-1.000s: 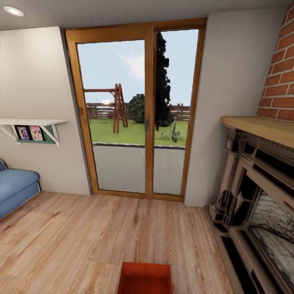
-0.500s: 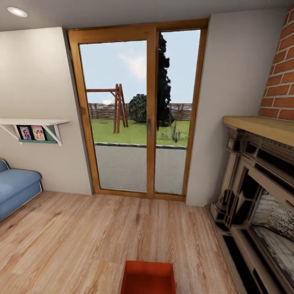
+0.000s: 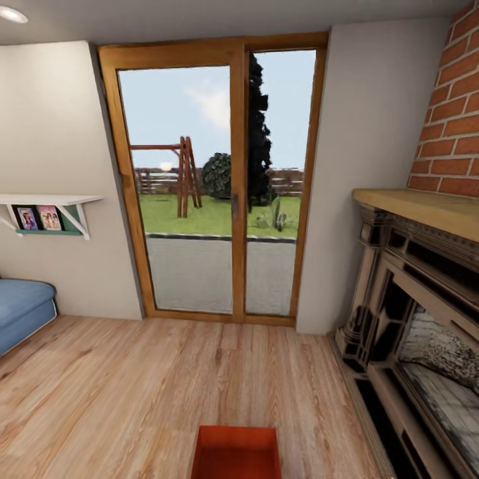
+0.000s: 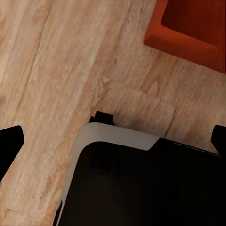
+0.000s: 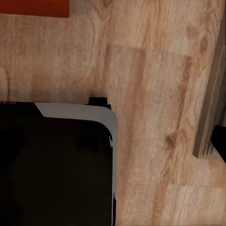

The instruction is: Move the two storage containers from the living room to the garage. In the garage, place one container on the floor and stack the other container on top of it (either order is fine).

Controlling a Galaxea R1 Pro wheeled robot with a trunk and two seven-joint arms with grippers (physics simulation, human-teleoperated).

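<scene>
One red-orange storage container sits on the living room's light wood-plank flooring at the bottom centre of the head view, just ahead of me. In the left wrist view a corner of the container lies beyond my dark base. The left gripper is open, its black fingertips far apart and holding nothing. The right wrist view catches an edge of the container. The right gripper is open, with one fingertip at the picture's edge. The garage is out of view.
Wood-framed glass doors stand straight ahead. A dark ornate fireplace mantel and a red brick chimney are close on the right. A blue sofa and a white wall shelf are on the left.
The whole head view has shifted slightly, so the camera has moved. The container keeps its place on the planks, and no gripper has taken hold of anything.
</scene>
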